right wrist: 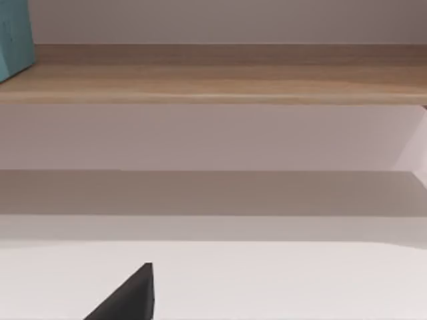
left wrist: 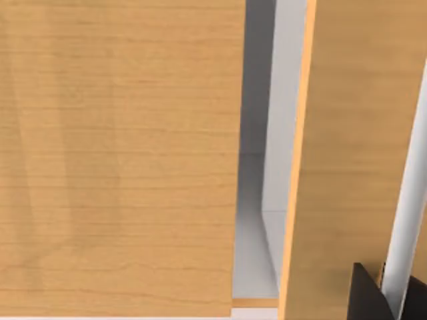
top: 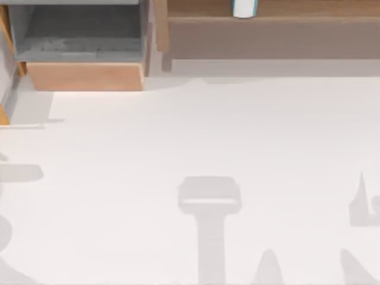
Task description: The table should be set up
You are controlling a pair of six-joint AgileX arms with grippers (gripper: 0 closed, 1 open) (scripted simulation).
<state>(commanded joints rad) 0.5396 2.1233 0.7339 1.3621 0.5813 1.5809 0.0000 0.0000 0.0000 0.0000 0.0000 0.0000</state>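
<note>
The left gripper appears in the left wrist view as a dark finger tip close against a light wooden panel; whether its fingers are apart or together cannot be told. The panel lies directly ahead of it, and a second wooden board shows its broad face just beside the panel, with a narrow grey-white gap between the two.

The right gripper appears in the right wrist view as one dark pointed finger tip low over the table; its finger spacing cannot be told either. Beyond it, the table runs to a long wooden shelf, raised above the table surface with shadow beneath it. A teal object stands on the shelf toward one end.

In the top view, the table is a large, flat, off-white surface. Grey arm shadows fall across its near part. At the far left of the table sits a box with a grey lining and a light wooden front. To the right of the box, along the far edge of the table, runs the shelf, and a white-and-teal container stands on it.
</note>
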